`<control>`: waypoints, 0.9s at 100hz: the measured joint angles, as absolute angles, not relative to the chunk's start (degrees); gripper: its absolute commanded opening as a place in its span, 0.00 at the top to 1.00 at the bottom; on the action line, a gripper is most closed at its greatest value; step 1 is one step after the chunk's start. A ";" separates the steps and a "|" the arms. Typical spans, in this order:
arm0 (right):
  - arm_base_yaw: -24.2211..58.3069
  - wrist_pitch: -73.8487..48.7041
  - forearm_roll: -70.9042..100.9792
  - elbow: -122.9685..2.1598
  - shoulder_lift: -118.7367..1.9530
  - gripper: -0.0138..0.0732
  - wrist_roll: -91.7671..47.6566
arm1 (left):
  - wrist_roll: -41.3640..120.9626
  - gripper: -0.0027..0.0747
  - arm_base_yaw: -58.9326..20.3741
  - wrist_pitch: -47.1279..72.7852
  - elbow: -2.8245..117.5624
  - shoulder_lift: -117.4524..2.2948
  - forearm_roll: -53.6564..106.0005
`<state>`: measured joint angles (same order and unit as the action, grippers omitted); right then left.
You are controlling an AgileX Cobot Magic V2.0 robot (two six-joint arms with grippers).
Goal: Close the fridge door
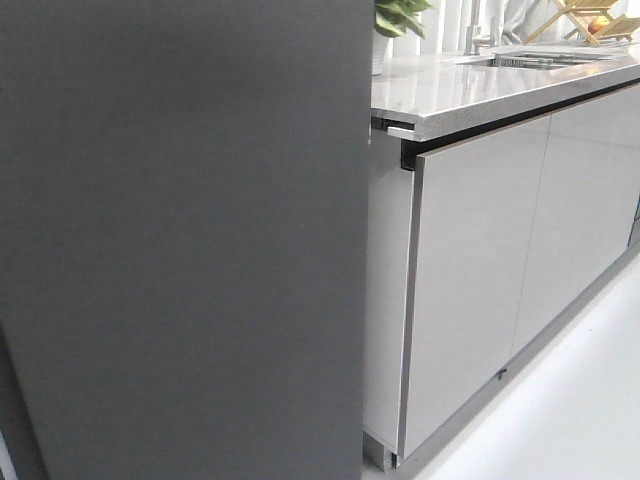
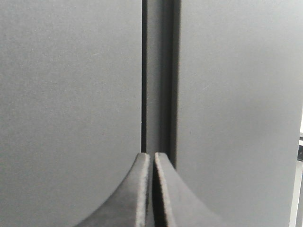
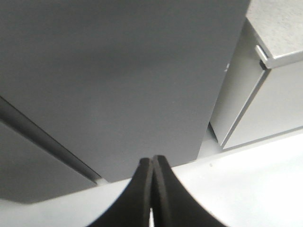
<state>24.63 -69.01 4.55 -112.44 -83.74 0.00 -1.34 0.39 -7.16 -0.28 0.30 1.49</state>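
Note:
A matte dark grey fridge door (image 1: 180,240) fills the left of the front view, flush beside the kitchen cabinets. No white lining or bins show. In the left wrist view two dark grey panels, one (image 2: 71,94) and the other (image 2: 236,104), stand either side of a narrow vertical gap (image 2: 158,75). I cannot tell which panel is the door. My left gripper (image 2: 152,155) is shut and empty, its tips right in front of that gap. My right gripper (image 3: 153,158) is shut and empty, low before the broad dark grey panel (image 3: 123,75). Neither gripper shows in the front view.
Pale glossy grey cabinet fronts (image 1: 480,270) run to the right under a speckled grey worktop (image 1: 460,90) with a plant (image 1: 398,18) and a sink. The light floor (image 1: 560,410) lies at the lower right. A second dark panel (image 3: 33,165) shows in the right wrist view.

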 measured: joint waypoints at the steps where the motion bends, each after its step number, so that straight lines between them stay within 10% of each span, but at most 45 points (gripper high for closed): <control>1: 24.63 -69.01 4.38 -112.44 -83.44 0.93 0.00 | -1.34 0.99 0.39 -7.16 -0.28 0.30 1.49; 36: 23.29 -65.66 0.91 -104.21 -68.44 0.93 3.01 | -1.34 0.99 0.39 -7.16 -0.28 0.30 1.49; 90: 10.38 -43.61 4.12 -57.51 -32.39 0.93 3.22 | -1.34 0.99 0.39 -7.16 -0.28 0.30 1.49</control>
<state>10.38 -43.61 4.12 -57.51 -32.39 3.22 -1.34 0.39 -7.16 -0.28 0.30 1.49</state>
